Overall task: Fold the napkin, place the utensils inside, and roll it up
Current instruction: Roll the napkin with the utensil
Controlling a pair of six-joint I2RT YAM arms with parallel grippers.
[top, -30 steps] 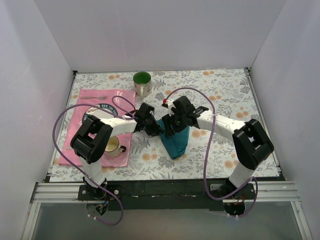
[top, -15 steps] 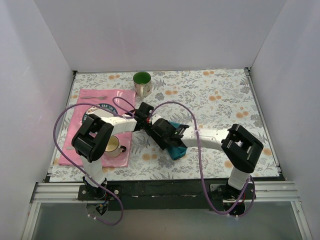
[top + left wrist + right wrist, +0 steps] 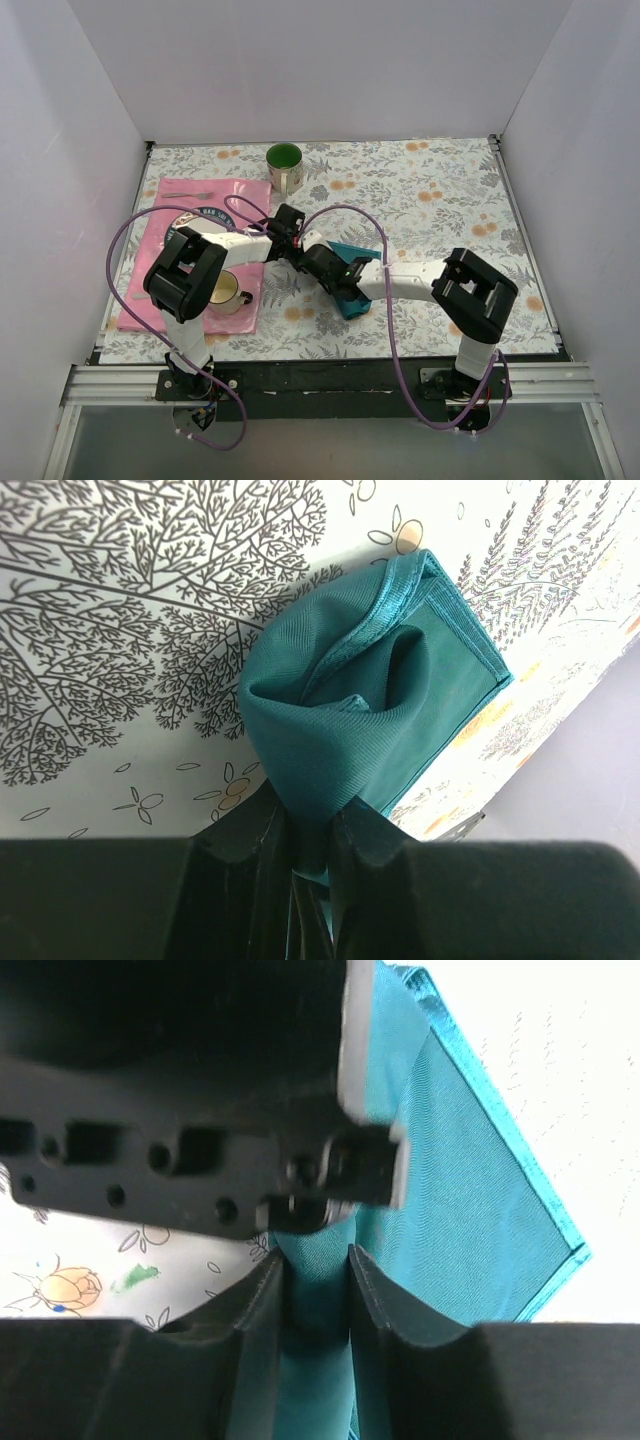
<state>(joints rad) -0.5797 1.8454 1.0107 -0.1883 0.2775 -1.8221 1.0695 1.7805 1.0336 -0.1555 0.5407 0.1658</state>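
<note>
The teal napkin (image 3: 352, 300) lies bunched near the middle of the table. Part of it is lifted into a rounded fold (image 3: 340, 710). My left gripper (image 3: 298, 250) is shut on one end of that fold, and the cloth is pinched between its jaws (image 3: 310, 815). My right gripper (image 3: 318, 262) sits right beside it, reaching in from the right. Its jaws (image 3: 315, 1260) press on both sides of a ridge of the napkin (image 3: 470, 1210). The left gripper's black body fills the top of the right wrist view. I cannot make out the utensils.
A pink placemat (image 3: 160, 270) lies at the left with a cream mug (image 3: 228, 291) on it. A dark-rimmed plate (image 3: 200, 215) on it is partly under my left arm. A green mug (image 3: 284, 165) stands at the back. Purple cables loop over both arms.
My right gripper has lowered a little beside the left gripper. Its jaws have closed onto the fold. The left gripper has held still.
</note>
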